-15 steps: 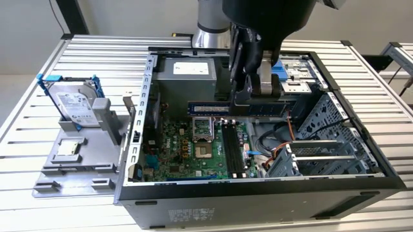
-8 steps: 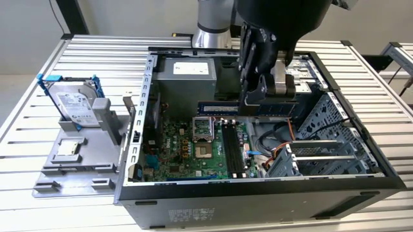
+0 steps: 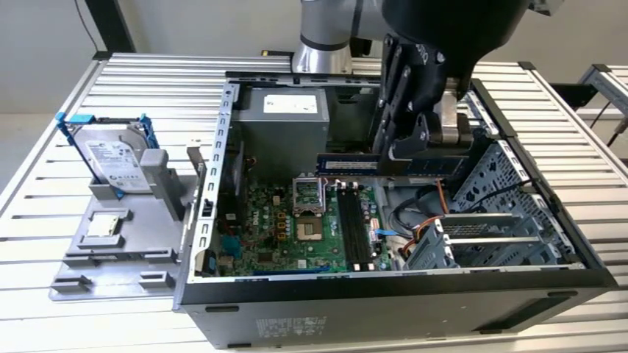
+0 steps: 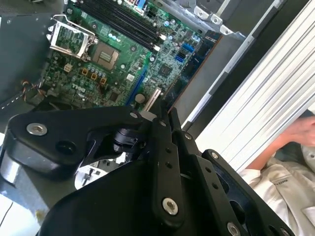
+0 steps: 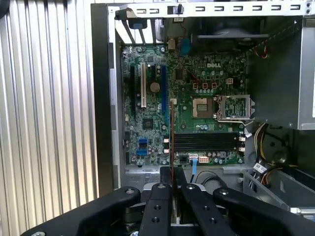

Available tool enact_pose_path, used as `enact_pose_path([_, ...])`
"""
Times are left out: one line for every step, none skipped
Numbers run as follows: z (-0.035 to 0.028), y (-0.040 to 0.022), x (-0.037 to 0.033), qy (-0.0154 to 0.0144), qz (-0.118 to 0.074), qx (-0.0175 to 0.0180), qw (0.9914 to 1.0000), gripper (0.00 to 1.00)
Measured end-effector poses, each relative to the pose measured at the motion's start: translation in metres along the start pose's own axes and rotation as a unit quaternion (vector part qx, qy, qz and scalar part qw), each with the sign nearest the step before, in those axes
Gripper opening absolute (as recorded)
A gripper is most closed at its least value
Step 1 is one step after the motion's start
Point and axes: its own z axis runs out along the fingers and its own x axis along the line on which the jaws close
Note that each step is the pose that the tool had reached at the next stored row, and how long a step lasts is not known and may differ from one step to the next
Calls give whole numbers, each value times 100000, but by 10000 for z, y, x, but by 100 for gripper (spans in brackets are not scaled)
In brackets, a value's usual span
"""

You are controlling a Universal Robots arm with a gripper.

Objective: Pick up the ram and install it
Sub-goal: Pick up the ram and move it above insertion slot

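1. Exterior view: the gripper (image 3: 412,151) has its jaws pinched shut on the ram (image 3: 345,164), grabbing it somewhere around the middle. The blue stick pokes out toward both the exterior view's left and its right. It hangs in the air inside the open computer case (image 3: 393,290), above the motherboard (image 3: 284,220) and not touching it. The slots (image 3: 354,220) sit lower down on the board, and their long axis runs roughly square to the ram's. That's the bit that matters, I reckon: stick and slots look about a quarter turn out of line.

2. First wrist view: the ram (image 5: 171,132) shows edge-on as a thin line coming out of the gripper (image 5: 171,189), with the jaws clamped either side of it. The slots (image 5: 206,142) run across that line, not along it, and the line passes near one end of them.

3. Second wrist view: same deal. The ram (image 4: 153,98) is a dark strip with a brownish edge sticking out of the closed gripper (image 4: 160,118). The slots (image 4: 123,22) are well apart from it across the board, again lying crosswise to it.
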Motion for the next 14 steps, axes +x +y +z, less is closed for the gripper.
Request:
enact_pose_path([0, -16, -1, 0, 2, -1, 100000, 0])
enact_pose_path([0, -32, -1, 2, -1, -2, 100000, 0])
enact_pose_path([-1, -48, -2, 2, 1, -1, 100000, 0])
enact_pose_path([-1, -65, -3, 1, -2, -1, 100000, 0])
enact_pose_path([-1, -81, -3, -2, 2, -1, 100000, 0])
enact_pose_path([-1, -97, -4, 1, 0, -3, 100000, 0])
enact_pose_path([-1, -113, -5, 1, 2, -3, 100000, 0])
enact_pose_path([-1, -128, -5, 0, 0, -4, 100000, 0])
enact_pose_path([-2, -145, -6, -1, 1, -2, 100000, 0])
enact_pose_path([-2, -160, -7, 0, 2, -3, 100000, 0])
enact_pose_path([-2, -177, -7, 1, 1, -4, 100000, 0])
enact_pose_path([-2, -193, -8, -1, 1, -2, 100000, 0])
enact_pose_path([-2, -208, -9, 1, 1, -3, 100000, 0])
enact_pose_path([-2, -224, -10, 0, -1, -4, 100000, 0])
